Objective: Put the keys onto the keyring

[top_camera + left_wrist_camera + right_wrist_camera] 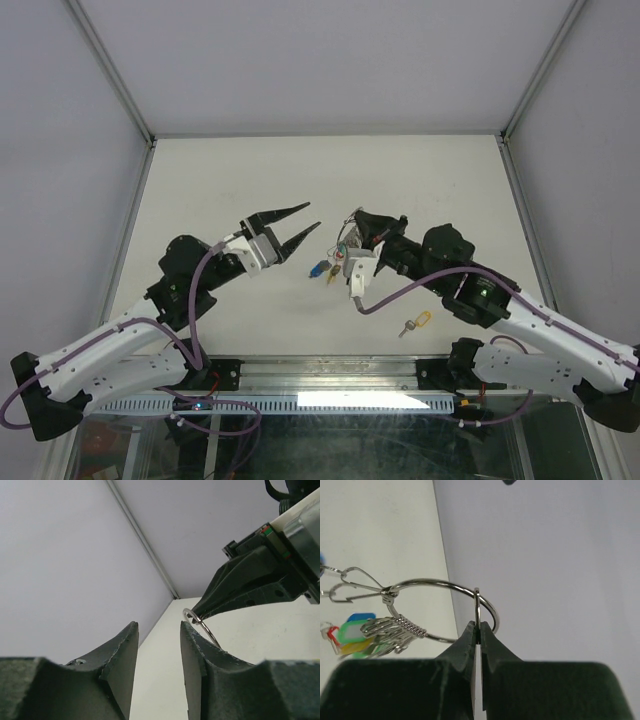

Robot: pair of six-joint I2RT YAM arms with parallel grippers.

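My right gripper [352,222] is shut on the thin silver keyring [445,585], pinching its wire between the fingertips [478,627] and holding it above the table. Wire clips and blurred coloured key heads [355,632] (green, yellow, blue) hang from the ring's left side. My left gripper [313,216] is open and empty, just left of the ring; in the left wrist view the ring [202,627] lies just beyond its right fingertip [186,626]. A blue and a yellow key [322,270] hang from the ring below the grippers. A yellow-headed key [415,323] lies near the front.
Grey enclosure walls with metal corner posts [115,75] surround the white table [420,170]. The right arm's purple cable [400,295] loops over the table near the front keys.
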